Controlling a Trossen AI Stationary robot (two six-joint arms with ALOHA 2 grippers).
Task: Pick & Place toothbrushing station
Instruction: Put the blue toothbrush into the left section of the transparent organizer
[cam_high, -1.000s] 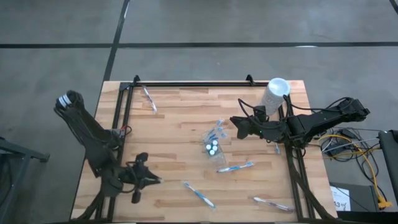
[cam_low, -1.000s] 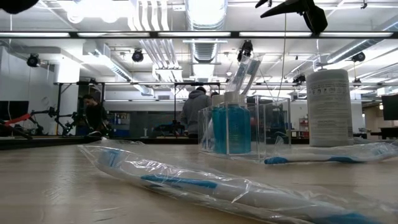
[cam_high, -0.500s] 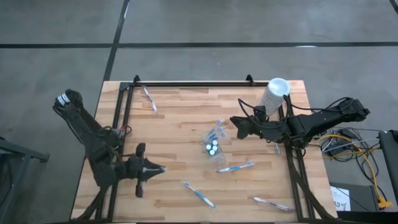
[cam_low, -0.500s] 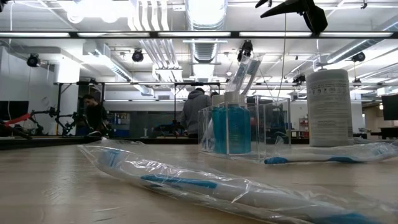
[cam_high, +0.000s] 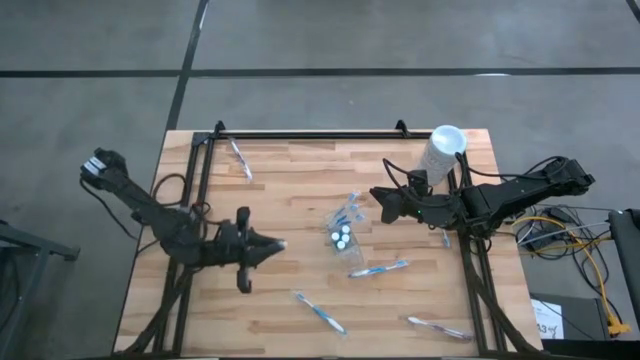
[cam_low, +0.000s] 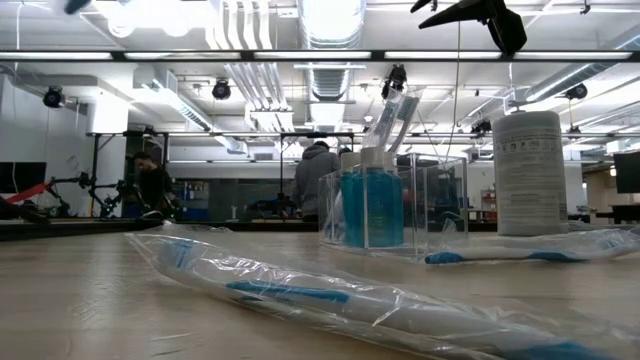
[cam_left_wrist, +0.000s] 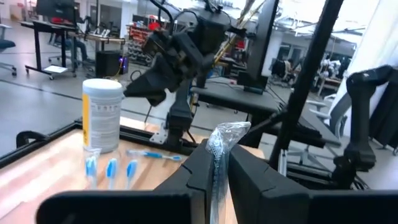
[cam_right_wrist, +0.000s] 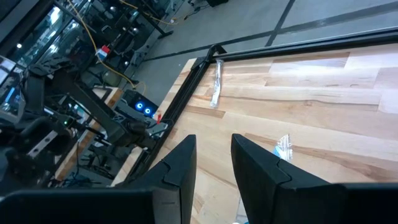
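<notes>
A clear box (cam_high: 343, 228) stands mid-table and holds blue white-capped tubes and toothbrushes; it also shows in the low view (cam_low: 390, 215). Wrapped blue-and-white toothbrushes lie flat on the wood at the far left (cam_high: 240, 160), near the middle (cam_high: 378, 269), at the front (cam_high: 320, 312) and at the front right (cam_high: 438, 327). My left gripper (cam_high: 268, 245) is left of the box, shut on a piece of clear crinkled plastic (cam_left_wrist: 222, 135). My right gripper (cam_high: 380, 205) hangs open and empty above the table, just right of the box. My left gripper pinches the clear plastic between its two fingers; the crinkled end (cam_left_wrist: 225, 132) sticks out past the fingertips. The fingers lie about level and point toward the table's right. The plastic is clear of the table. What it wraps cannot be told.
A tall white cylinder (cam_high: 441, 152) stands at the far right corner, beside my right arm. A black frame (cam_high: 300, 135) runs along the far edge and down both sides. Bare wood lies between my left gripper and the box. People show in the room behind (cam_low: 315, 175).
My left gripper has swung from the table's near left toward the right and the far side, still shut. My right arm has kept still.
</notes>
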